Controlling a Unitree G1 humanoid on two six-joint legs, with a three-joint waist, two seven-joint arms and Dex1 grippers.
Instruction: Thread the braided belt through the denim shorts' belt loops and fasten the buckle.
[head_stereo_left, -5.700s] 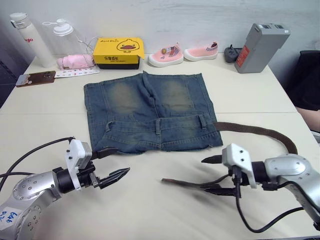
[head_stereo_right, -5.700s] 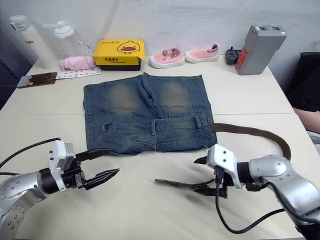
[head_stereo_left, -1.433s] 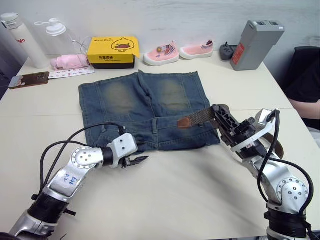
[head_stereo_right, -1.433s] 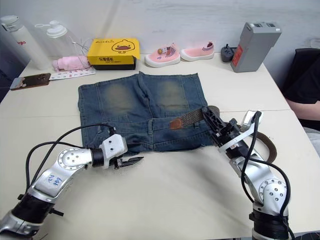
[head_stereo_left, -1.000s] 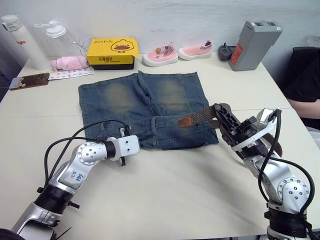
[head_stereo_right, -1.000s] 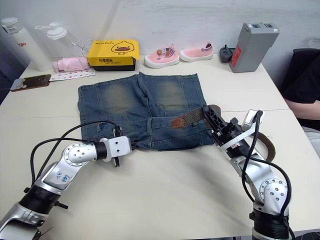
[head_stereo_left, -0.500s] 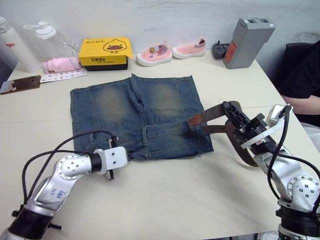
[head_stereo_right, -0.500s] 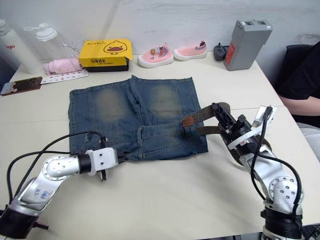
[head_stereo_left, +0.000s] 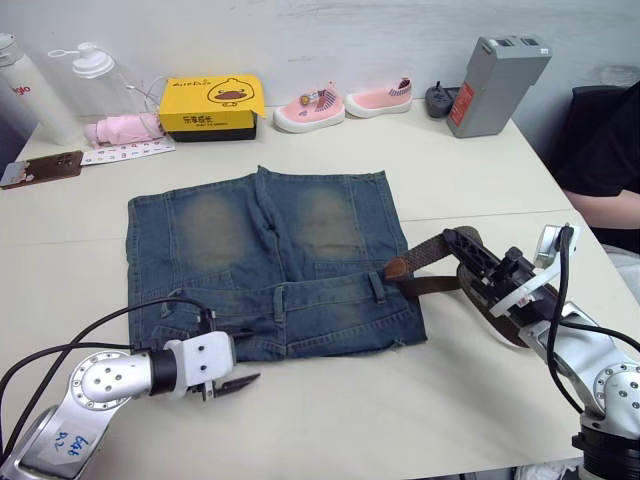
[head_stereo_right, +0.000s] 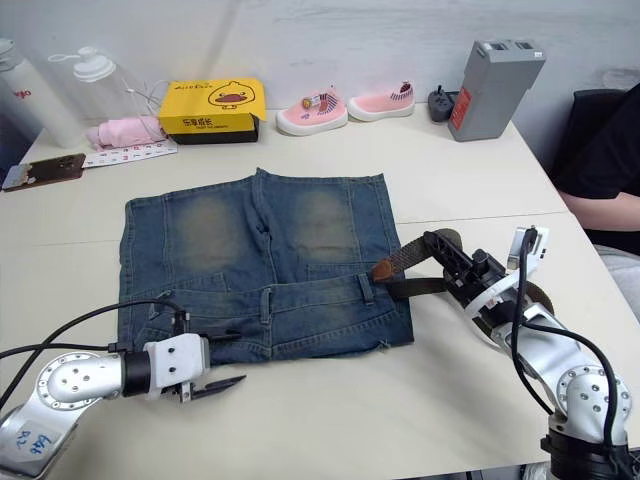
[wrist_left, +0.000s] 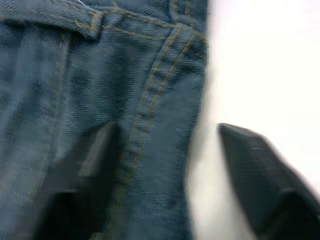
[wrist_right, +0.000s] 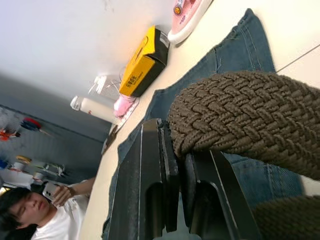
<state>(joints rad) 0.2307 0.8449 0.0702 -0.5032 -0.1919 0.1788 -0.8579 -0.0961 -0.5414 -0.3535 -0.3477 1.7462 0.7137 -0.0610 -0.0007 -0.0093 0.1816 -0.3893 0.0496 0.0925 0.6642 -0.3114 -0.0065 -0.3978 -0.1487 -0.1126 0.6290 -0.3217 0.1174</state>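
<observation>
Cream tabletop (head_stereo_left: 330, 420) carried the denim shorts (head_stereo_left: 270, 260) spread flat at its middle, waistband toward us, while the yellow duck box (head_stereo_left: 210, 105) and a pair of pink shoes (head_stereo_left: 340, 100) lined the far edge. Our right gripper (head_stereo_left: 470, 250) was clamped on the braided belt (head_stereo_left: 430, 252), whose tan tip lay beside a belt loop (head_stereo_left: 377, 287) at the waistband's right end. Our left gripper (head_stereo_left: 238, 382) stood spread at the shorts' near edge, left of the middle, one finger over the denim and one over bare table.
</observation>
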